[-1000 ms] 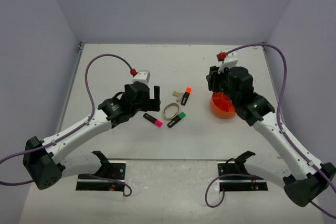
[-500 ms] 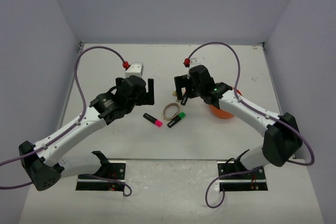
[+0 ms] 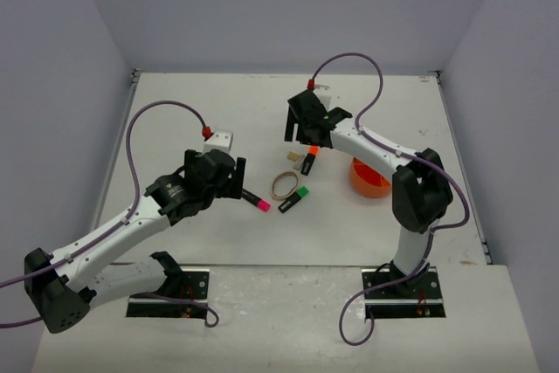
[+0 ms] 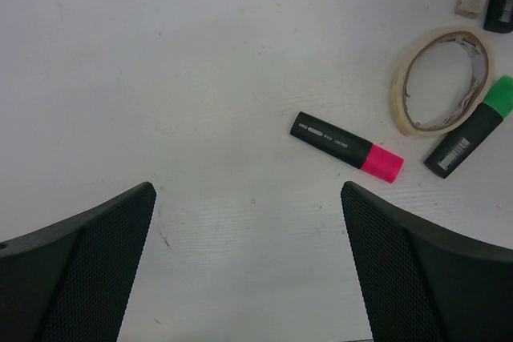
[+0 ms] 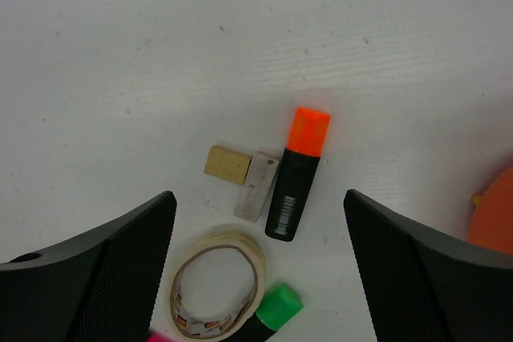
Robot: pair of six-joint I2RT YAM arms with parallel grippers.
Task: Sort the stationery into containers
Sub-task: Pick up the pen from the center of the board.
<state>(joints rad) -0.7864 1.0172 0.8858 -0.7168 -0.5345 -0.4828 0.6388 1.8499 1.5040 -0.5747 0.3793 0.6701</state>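
A black highlighter with a pink end [image 3: 255, 200] [image 4: 346, 146], one with a green end [image 3: 293, 200] [image 4: 469, 127] [image 5: 268, 314] and one with an orange end [image 3: 309, 160] [image 5: 298, 174] lie mid-table around a tan roll of tape. A tiny tan block [image 3: 293, 155] [image 5: 228, 164] and a pale block [image 5: 256, 186] lie beside the orange-ended one. My left gripper [image 3: 231, 179] [image 4: 247, 226] is open and empty, just left of the pink-ended highlighter. My right gripper [image 3: 301, 133] [image 5: 258, 230] is open and empty above the blocks. The orange pot [image 3: 369, 177] [image 5: 493, 214] stands to the right.
Grey walls close the table on three sides. Both arms reach in over the middle of the table, and their purple cables loop above them. Two black mounting brackets sit at the near edge.
My right arm has swung left from over the orange pot to above the orange-ended highlighter. My left gripper has drawn back a little.
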